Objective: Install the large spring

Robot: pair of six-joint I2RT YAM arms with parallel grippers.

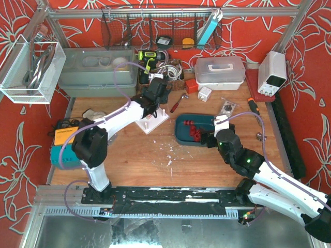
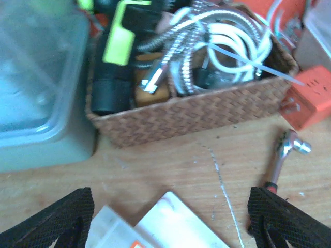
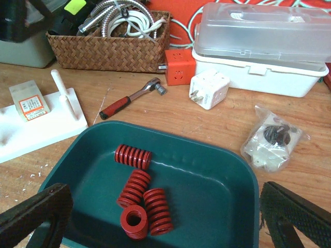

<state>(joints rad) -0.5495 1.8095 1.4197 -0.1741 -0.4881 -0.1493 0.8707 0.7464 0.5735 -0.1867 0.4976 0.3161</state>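
**Pincers.** The left pincer (image 2: 168,209) stands wide, with nothing between its fingers (image 2: 57,219). It hovers over the far edge of the white fixture board (image 3: 41,124). The right pincer (image 3: 165,225) also stands wide and holds nothing. It is poised above the right end of the teal tray (image 3: 217,170).

**Task item.** Four red springs (image 3: 133,156) lie in the tray, left of its middle. Three lie on their sides and one shows its open end. They look alike in size, so the large one cannot be told apart. The peg (image 3: 60,90) on the fixture board stands upright and bare.

**Edges and clearance.**
- A strip of bare counter (image 2: 170,155) separates the board's far edge from the wicker basket (image 2: 196,111).
- The ratchet (image 3: 132,98) lies on the counter between the board, basket and tray. In the left wrist view its handle ends just beside the pincer's right finger.
- The tray's left rim sits near the board's right edge, with a narrow gap of counter between them.
- To the right of the tray, a plastic bag of dark parts (image 3: 271,142) rests apart from the rim.
- An orange cube (image 3: 179,65) and a white plug adapter (image 3: 208,90) sit behind the tray, in front of a clear-lidded box (image 3: 269,46).

**Markings.** A small packet (image 3: 30,106) on the board carries an orange-bordered label. Its print is too small to read.
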